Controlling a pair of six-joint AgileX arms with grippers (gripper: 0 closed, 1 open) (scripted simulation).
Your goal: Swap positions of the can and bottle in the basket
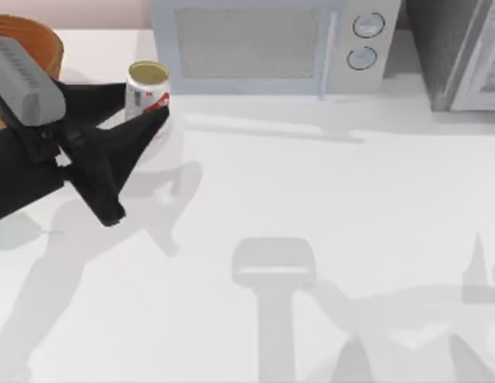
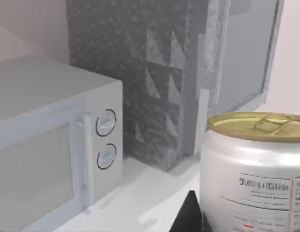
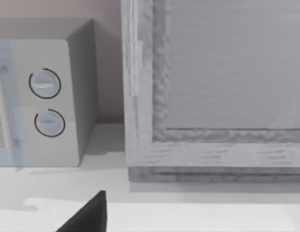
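Observation:
The can (image 1: pixel 147 86), white with red markings and a dull gold top, stands upright just right of the basket (image 1: pixel 38 33), in front of the microwave's left end. My left gripper (image 1: pixel 148 112) is shut on the can, with black fingers against its sides. The can looks raised, as its shadow falls lower on the tabletop. Up close, the can (image 2: pixel 254 169) has a black fingertip (image 2: pixel 189 215) beside it. The orange-brown basket is cut off at the top left corner and partly hidden by my left arm. The bottle is out of view. One black finger (image 3: pixel 88 215) of my parked right gripper shows.
A white microwave (image 1: pixel 263 44) with two round knobs stands along the back edge. A grey cabinet (image 1: pixel 463 52) sits at the back right and looms ahead of the right wrist. The white table (image 1: pixel 311 199) stretches bare across its middle and front, crossed by arm shadows.

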